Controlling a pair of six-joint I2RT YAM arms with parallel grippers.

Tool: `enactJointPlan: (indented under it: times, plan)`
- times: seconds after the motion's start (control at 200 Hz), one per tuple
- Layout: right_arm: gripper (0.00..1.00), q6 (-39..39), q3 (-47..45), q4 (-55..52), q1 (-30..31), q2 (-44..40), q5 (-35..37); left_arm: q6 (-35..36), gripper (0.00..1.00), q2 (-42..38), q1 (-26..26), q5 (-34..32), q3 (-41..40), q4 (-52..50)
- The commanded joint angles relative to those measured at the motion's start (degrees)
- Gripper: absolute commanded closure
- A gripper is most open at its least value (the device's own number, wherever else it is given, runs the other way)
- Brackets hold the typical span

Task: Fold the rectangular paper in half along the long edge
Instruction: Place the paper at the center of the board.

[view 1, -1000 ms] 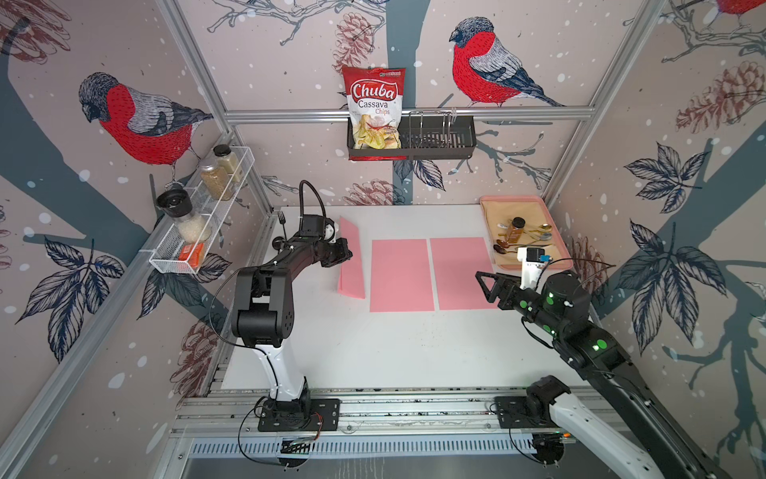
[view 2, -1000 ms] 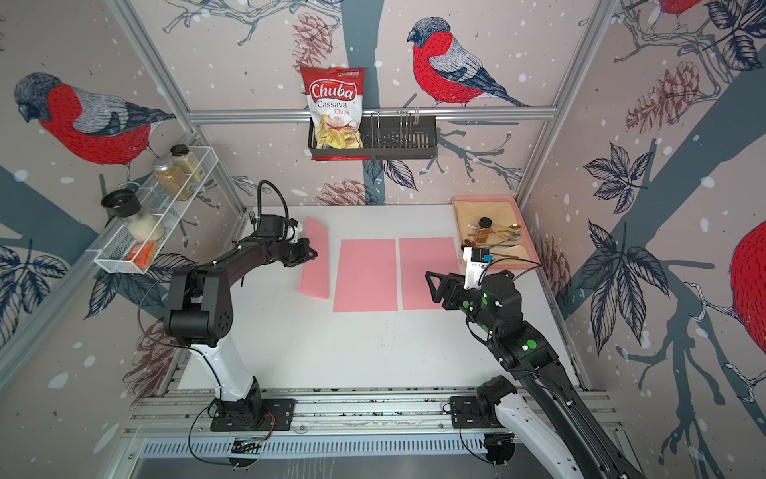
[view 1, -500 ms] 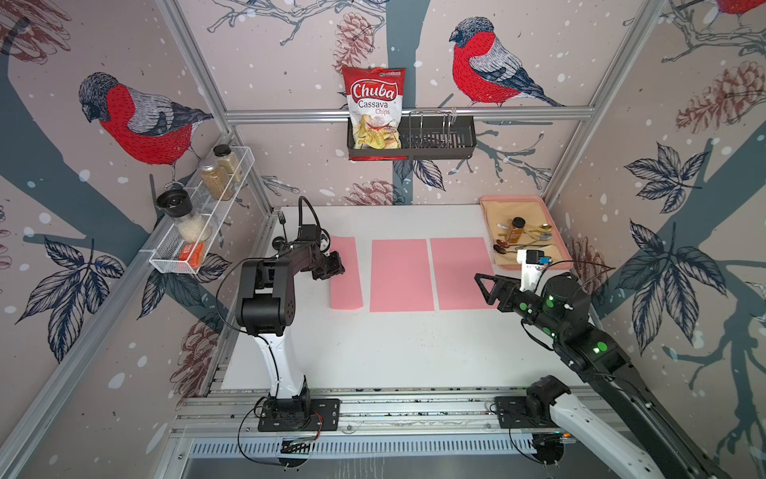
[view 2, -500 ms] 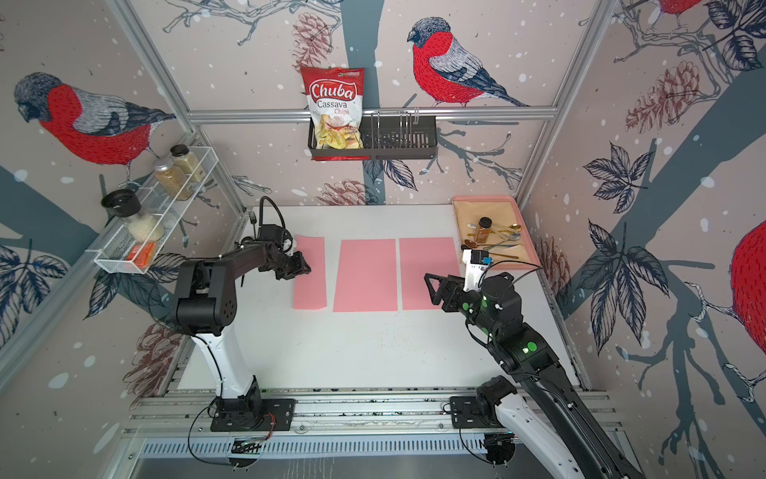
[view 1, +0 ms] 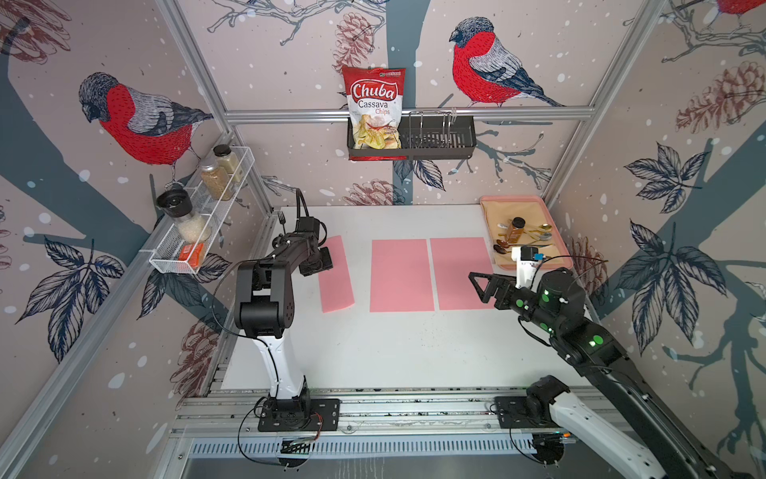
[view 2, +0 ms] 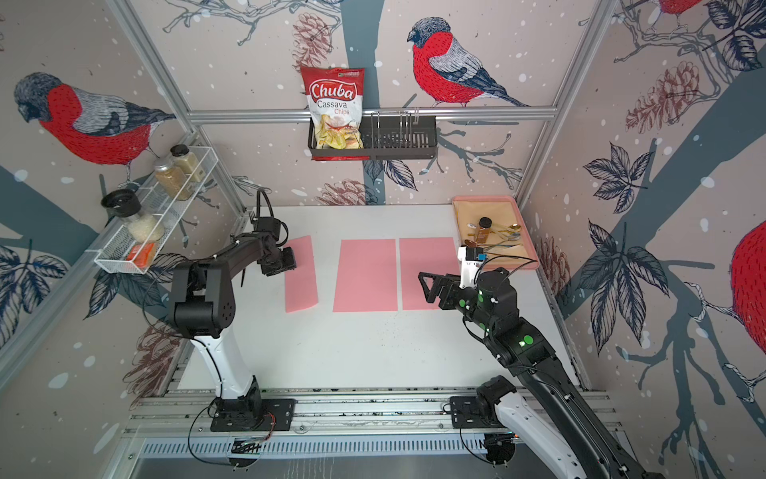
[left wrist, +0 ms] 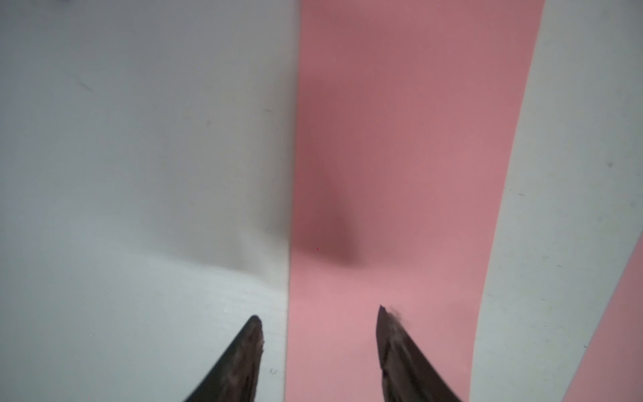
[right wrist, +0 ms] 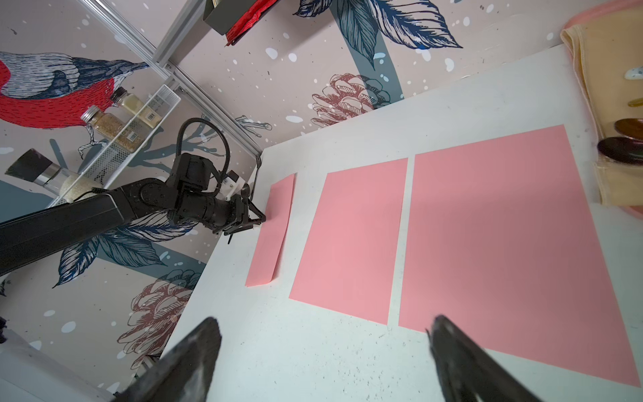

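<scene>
**Left sheet doubled over, crease not yet pressed**

My left gripper (left wrist: pixel 318 316) hovers low over the folded paper (view 1: pixel 335 275). Its jaws are partly apart and grip nothing. One tip sits over the pink strip, the other over the bare table (view 1: pixel 393 352) just beside the strip's long edge.

The paper lies as a narrow strip at the left of the table, near the flat middle sheet (view 1: pixel 401 275). Its near end looks slightly puffed, so I judge the fold is laid over but not flattened.

Next I should run along the crease, pressing lightly so the strip does not slide.

My right gripper (view 1: pixel 483 286) hangs wide and empty by the near corner of the rightmost sheet (view 1: pixel 458 269).
</scene>
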Motion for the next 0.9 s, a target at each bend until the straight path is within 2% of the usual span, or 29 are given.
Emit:
enactJointPlan:
  times: [0.0,0.12,0.185,0.275,0.395,0.47,0.53,0.605,0.725,0.896]
  plan:
    - [0.04,-1.7,1.4,0.6,0.2,0.5,1.2,-0.6,0.42,-0.6,0.1,-4.2,1.6,-3.5]
    - [0.04,-2.0,2.3,0.3,0.3,1.2,4.0,-0.9,0.43,-2.5,-0.5,-7.6,2.7,-4.7]
    - [0.04,-2.7,3.2,0.5,0.2,2.9,5.9,-1.4,0.45,-5.5,-1.4,-6.6,2.5,-3.0]
    - [0.05,-4.1,5.4,0.9,0.1,8.3,7.5,-2.9,0.53,-11.4,-3.7,1.8,-0.9,4.5]
    - [0.07,-4.9,8.4,3.9,0.0,17.1,8.0,-8.9,0.65,-17.8,-7.3,15.5,-9.1,20.8]
    - [0.09,-4.7,10.3,5.7,-0.3,22.9,7.8,-14.6,0.74,-18.8,-8.9,22.2,-14.6,30.9]
    - [0.13,-4.4,11.6,7.2,-0.3,27.6,7.2,-17.7,0.85,-17.6,-10.4,24.6,-17.0,35.9]
    - [0.25,-3.6,12.7,9.6,-0.2,33.4,5.2,-18.7,1.00,-15.5,-12.5,24.3,-18.6,38.4]
    - [0.55,-2.0,15.5,11.5,-0.5,42.1,3.1,-18.0,1.00,-13.2,-15.7,21.1,-19.6,39.1]
    - [0.64,-1.3,21.4,9.4,-0.5,52.9,1.6,-15.3,1.00,-10.1,-18.0,12.9,-17.4,32.8]
